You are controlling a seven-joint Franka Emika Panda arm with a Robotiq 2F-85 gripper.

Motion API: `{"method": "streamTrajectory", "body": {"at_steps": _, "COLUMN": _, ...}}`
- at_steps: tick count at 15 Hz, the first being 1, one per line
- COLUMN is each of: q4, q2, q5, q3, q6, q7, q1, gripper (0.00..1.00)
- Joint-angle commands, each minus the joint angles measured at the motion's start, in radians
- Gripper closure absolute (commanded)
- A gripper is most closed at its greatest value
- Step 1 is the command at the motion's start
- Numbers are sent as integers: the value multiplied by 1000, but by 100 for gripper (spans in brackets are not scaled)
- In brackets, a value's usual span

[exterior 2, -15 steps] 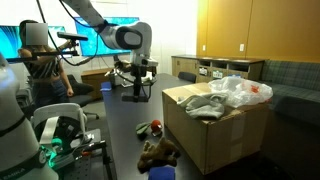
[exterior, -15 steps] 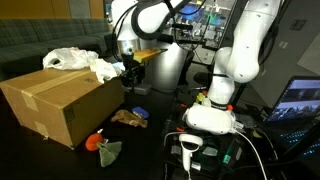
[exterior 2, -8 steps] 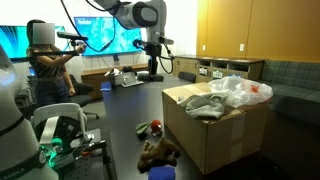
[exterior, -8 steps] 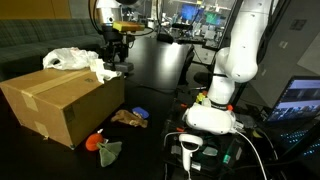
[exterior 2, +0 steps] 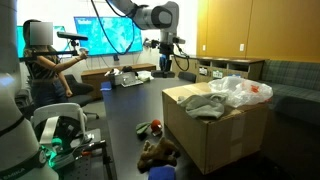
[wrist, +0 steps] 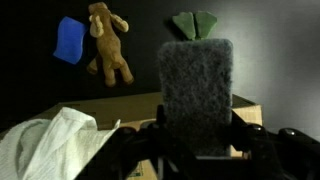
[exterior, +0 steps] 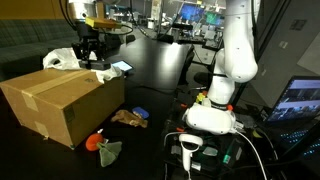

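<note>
My gripper (wrist: 195, 132) is shut on a dark grey felt-like pad (wrist: 195, 92), which lies level between the jaws and fills the middle of the wrist view. In both exterior views the gripper (exterior: 91, 52) (exterior 2: 165, 64) hangs high above the far end of a closed cardboard box (exterior: 58, 106) (exterior 2: 214, 128). Below it, on the box (wrist: 112, 108) lies a crumpled white plastic bag (wrist: 48, 150) (exterior: 70, 58) (exterior 2: 240, 90).
On the dark table beside the box lie a brown stuffed toy (wrist: 108, 45) (exterior: 128, 117), a blue piece (wrist: 69, 40) (exterior: 140, 111) and a green-and-orange toy (wrist: 193, 24) (exterior: 103, 147). The arm's white base (exterior: 215, 112) stands nearby. A person (exterior 2: 45, 65) stands by the screens.
The arm has swung away from the table side of the box and risen, carrying the grey pad to above the box's far end. The jaws have kept their hold.
</note>
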Motion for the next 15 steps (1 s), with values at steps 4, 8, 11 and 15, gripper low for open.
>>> {"method": "streamTrajectory", "body": {"at_steps": 4, "q4": 254, "q2": 210, "q5": -43, "q3": -14, "q6": 6, "q7": 65, "q1": 43, "gripper": 68}}
{"method": "streamTrajectory", "body": {"at_steps": 8, "q4": 360, "q2": 302, "q5": -68, "q3": -47, "q6": 45, "q7": 146, "q1": 73, "gripper": 68}}
{"method": "streamTrajectory", "body": {"at_steps": 11, "q4": 424, "q2": 357, "q5": -76, "q3": -69, "q6": 54, "q7": 186, "q1": 79, "gripper": 68}}
{"method": "streamTrajectory", "body": {"at_steps": 15, "q4": 477, "q2": 408, "q5": -82, "q3": -93, "q6": 57, "q7": 221, "q1": 82, "gripper": 68}}
